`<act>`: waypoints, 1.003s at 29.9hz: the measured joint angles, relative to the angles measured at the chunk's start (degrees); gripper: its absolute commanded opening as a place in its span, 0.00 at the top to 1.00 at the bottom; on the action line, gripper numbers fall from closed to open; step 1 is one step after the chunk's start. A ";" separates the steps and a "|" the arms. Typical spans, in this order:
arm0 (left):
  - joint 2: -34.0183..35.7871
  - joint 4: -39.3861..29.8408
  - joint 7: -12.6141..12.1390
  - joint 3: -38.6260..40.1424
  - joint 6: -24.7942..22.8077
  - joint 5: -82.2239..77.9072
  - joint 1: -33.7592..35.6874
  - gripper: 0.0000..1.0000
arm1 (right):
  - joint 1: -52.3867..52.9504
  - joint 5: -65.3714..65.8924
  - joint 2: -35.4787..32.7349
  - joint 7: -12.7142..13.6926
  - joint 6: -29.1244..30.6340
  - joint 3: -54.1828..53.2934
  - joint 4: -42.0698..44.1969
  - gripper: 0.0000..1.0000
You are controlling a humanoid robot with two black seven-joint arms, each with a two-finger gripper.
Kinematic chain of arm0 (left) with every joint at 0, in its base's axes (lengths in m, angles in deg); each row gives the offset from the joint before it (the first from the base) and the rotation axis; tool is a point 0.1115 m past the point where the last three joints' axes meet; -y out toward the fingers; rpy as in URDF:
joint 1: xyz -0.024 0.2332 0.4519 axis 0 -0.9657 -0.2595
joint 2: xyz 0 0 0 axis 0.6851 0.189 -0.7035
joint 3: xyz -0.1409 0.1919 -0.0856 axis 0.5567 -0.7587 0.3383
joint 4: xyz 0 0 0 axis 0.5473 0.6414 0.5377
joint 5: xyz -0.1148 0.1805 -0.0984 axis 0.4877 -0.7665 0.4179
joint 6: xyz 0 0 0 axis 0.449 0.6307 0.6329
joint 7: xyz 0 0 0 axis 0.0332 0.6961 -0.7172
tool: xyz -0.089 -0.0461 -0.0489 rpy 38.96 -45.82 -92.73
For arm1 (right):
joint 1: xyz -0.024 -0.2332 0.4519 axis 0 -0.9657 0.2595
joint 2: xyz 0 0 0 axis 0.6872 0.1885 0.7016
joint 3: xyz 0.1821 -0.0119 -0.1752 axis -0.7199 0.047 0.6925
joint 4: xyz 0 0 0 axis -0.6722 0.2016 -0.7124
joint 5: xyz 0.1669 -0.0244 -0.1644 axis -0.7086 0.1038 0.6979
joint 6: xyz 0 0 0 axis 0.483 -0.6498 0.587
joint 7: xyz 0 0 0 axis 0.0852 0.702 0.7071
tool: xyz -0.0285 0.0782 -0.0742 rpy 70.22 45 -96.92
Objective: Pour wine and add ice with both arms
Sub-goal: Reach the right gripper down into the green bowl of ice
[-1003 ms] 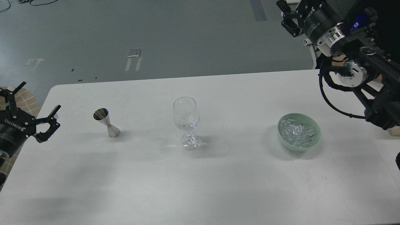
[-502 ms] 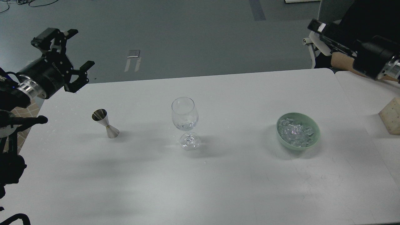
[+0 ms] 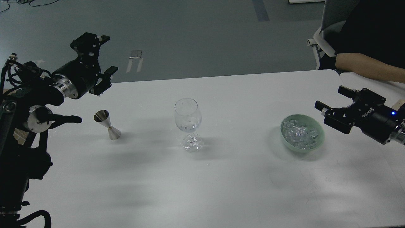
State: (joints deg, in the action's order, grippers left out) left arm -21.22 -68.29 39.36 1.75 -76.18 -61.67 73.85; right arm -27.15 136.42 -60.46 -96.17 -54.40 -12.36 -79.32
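Two grippers flank the layout: the left gripper (image 3: 102,60), fingers apart and empty, hangs upper left above the jigger (image 3: 107,124); the right gripper (image 3: 330,106), spread, sits just right of the green bowl (image 3: 319,141) holding the ice (image 3: 299,134), presumably to pick cubes for the centre wine glass (image 3: 188,118)

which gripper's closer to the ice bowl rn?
Right. The right gripper hovers just right of the green bowl of ice, fingers open. The left gripper is far left, beyond the jigger.
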 measured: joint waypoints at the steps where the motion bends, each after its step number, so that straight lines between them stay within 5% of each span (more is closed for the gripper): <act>1: -0.27 0.00 0.00 0.00 0.01 -0.02 0.00 0.02 | -0.73 0.64 1.02 -0.01 -0.98 0.00 1.26 0.00; 15: -0.93 -0.06 0.00 0.00 0.04 0.07 -0.12 0.02 | -3.00 2.14 9.72 -0.19 -3.88 0.27 9.61 0.04; 18: -0.93 -0.09 0.00 0.06 0.03 0.09 -0.17 0.02 | -2.80 2.25 9.89 -0.19 -3.59 1.86 10.17 0.12; 22: -1.11 -0.10 0.00 0.10 0.03 0.10 -0.19 0.02 | -2.25 2.27 11.01 -0.18 -3.37 3.18 11.47 0.37; 30: -1.78 -0.10 0.00 0.10 0.05 0.10 -0.11 0.02 | -0.62 2.28 13.47 -0.13 -1.42 3.51 12.11 0.38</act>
State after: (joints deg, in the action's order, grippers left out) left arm -23.00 -68.38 39.36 1.85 -76.12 -61.57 73.74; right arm -27.77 138.70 -46.99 -96.30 -55.81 -8.85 -67.22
